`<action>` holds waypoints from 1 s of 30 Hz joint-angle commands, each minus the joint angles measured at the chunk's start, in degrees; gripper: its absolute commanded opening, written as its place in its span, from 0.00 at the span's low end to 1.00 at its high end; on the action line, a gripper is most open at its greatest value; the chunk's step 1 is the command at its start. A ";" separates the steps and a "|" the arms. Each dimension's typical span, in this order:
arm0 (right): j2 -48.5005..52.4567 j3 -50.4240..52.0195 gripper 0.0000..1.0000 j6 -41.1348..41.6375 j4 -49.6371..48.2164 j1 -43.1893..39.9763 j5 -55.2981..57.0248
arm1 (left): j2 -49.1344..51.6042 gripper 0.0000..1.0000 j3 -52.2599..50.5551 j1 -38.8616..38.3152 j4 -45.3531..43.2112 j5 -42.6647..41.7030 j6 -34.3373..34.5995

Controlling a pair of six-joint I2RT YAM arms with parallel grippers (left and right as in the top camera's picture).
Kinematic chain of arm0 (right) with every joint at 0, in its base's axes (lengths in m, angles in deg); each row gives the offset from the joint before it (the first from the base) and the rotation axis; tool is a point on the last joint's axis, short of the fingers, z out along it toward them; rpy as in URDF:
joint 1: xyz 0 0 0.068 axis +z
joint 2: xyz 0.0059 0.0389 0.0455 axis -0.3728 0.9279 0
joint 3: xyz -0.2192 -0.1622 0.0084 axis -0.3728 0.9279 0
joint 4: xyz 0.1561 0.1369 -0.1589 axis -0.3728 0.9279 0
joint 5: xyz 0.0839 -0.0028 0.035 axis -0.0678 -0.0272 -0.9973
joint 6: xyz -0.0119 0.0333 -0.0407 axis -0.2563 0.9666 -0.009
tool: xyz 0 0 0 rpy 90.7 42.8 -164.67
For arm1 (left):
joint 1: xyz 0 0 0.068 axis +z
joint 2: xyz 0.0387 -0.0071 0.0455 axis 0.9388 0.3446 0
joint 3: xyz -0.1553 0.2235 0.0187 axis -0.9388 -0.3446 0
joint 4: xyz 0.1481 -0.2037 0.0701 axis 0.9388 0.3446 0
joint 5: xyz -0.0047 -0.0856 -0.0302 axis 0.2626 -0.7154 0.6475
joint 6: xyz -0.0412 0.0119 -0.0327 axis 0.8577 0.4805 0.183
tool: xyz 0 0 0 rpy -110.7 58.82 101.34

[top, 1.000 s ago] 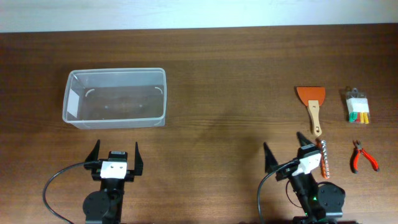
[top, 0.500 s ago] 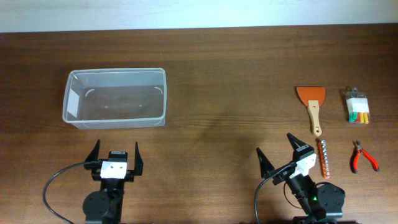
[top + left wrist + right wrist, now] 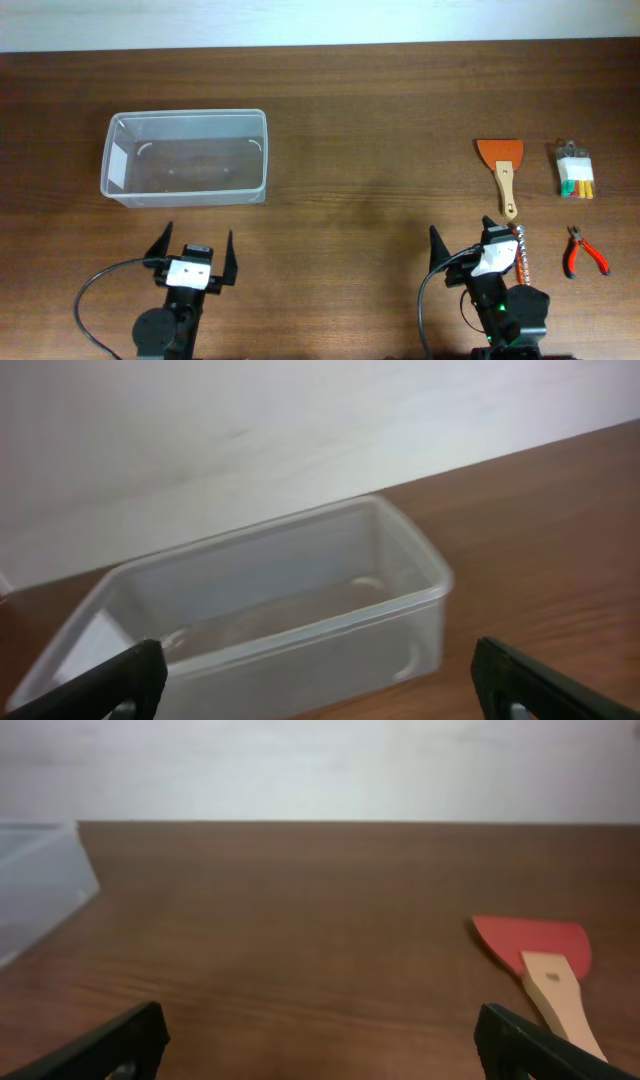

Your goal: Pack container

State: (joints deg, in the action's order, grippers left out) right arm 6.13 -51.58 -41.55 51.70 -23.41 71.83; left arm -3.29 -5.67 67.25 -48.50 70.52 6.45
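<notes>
The clear plastic container stands empty at the table's left back; it also fills the left wrist view and shows at the left edge of the right wrist view. My left gripper is open and empty, in front of the container. My right gripper is open and empty at the front right. An orange scraper with a wooden handle lies just beyond it, seen in the right wrist view. A strip of screwdriver bits lies beside the right gripper.
Red-handled pliers lie at the front right. A small clear pack of coloured pieces lies behind them. A white wall runs along the table's far edge.
The right gripper swung left and then back to face straight ahead beside the bits. The left gripper shifted slightly forward and right. Nothing was picked up.
</notes>
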 commanded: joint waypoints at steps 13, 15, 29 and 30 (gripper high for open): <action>0.96 0.26 0.99 0.04 0.57 -0.39 2.80 | 21.49 0.99 32.74 4.96 24.96 -5.70 5.46; 0.98 0.26 0.99 0.04 0.59 -0.39 2.82 | 31.04 0.99 42.40 6.51 29.46 -8.68 5.42; 1.01 -0.04 0.99 7.67 0.37 -0.39 -8.28 | 90.12 0.99 103.69 9.88 69.96 -20.79 1.49; 1.01 -0.09 0.99 8.48 0.37 -0.39 -10.67 | 91.45 0.99 104.41 9.90 70.10 -20.85 2.45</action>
State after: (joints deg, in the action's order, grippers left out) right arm 7.24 -51.58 -36.89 51.68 -23.41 70.06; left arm 82.87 95.61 76.78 20.61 51.57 7.89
